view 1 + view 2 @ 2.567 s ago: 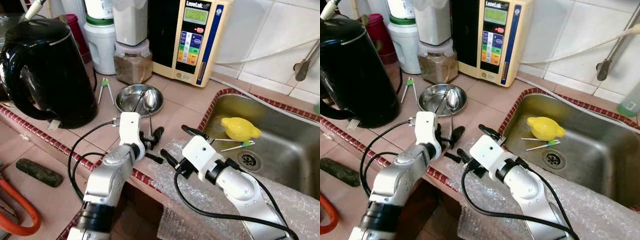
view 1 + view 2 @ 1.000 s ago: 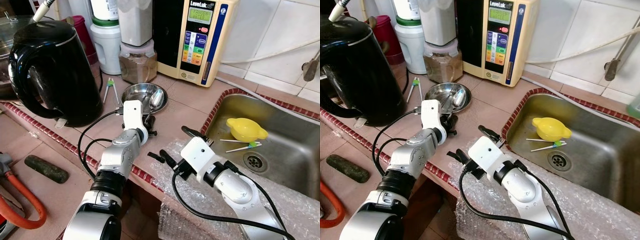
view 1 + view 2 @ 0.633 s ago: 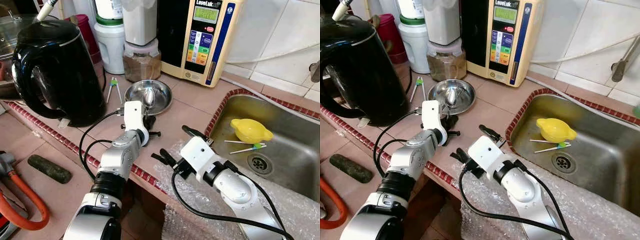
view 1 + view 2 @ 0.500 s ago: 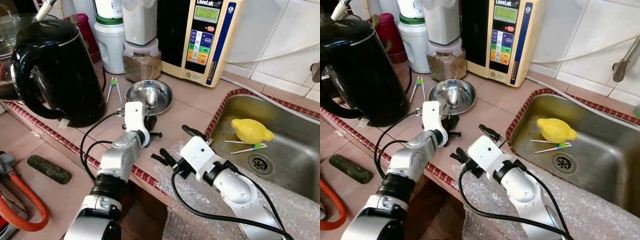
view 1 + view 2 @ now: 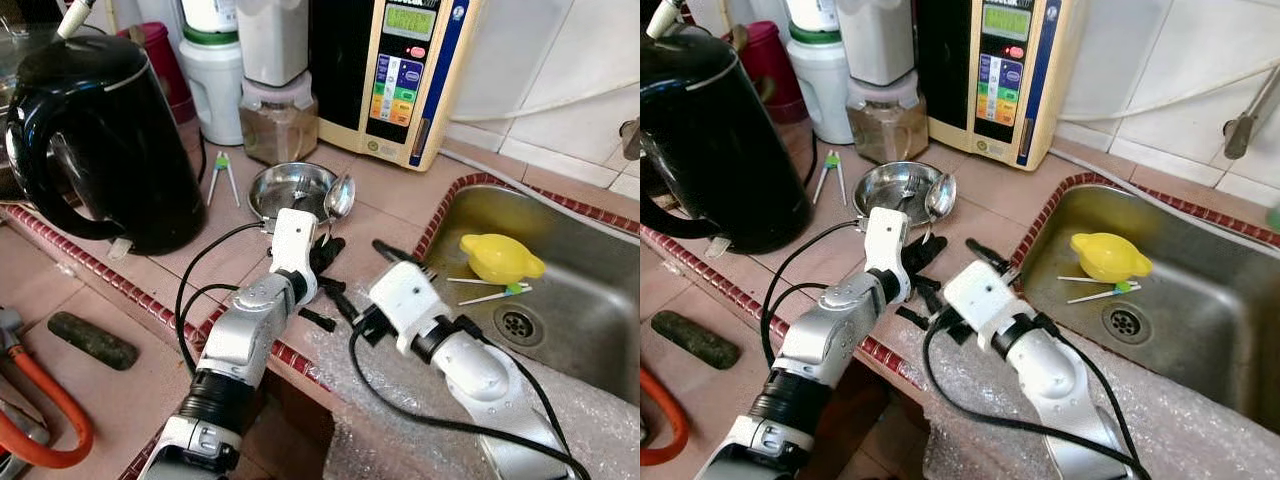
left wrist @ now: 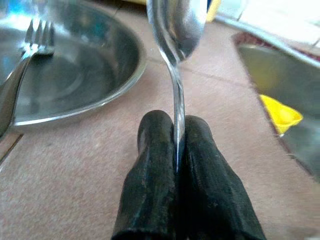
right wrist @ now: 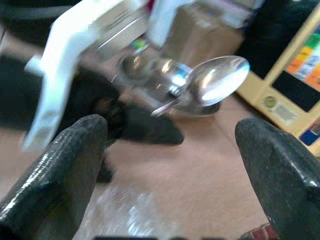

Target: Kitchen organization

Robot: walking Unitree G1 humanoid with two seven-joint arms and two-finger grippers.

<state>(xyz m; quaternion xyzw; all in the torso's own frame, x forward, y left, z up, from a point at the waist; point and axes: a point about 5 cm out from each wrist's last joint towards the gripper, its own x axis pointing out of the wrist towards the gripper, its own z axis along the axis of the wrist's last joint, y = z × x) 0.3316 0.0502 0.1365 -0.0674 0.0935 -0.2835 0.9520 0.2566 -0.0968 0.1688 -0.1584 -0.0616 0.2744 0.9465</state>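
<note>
Pinching the thin handle of a shiny steel spoon between two black fingers pressed tight together, left gripper over the terracotta tiled counter, just on the sink side of the shallow round steel bowl. Spoon bowl raised, level with the steel bowl's rim nearest the sink and just outside it. Inside the steel bowl, a steel fork, tines toward the far wall.

Spread wide and holding nothing, right gripper, just beside the left gripper on its sink side, black fingers framing the spoon head in the right wrist view. Beneath the right arm, a sheet of clear bubble wrap draped over the counter's front edge, trimmed with a band of small red mosaic tiles.

Beyond the steel bowl toward the wall: a jar of brown powder with a pale lid, a cream water ioniser with coloured buttons, and a white plastic container stacked on the jar. Away from the sink, well apart from the bowl, a large black electric kettle; between kettle and bowl, a small pair of green-tipped tongs. Bare tile open between the steel bowl and the stainless sink, its red-tiled lip close to the right gripper. Inside the sink, a yellow plastic juicer and green-ended picks near the drain.
</note>
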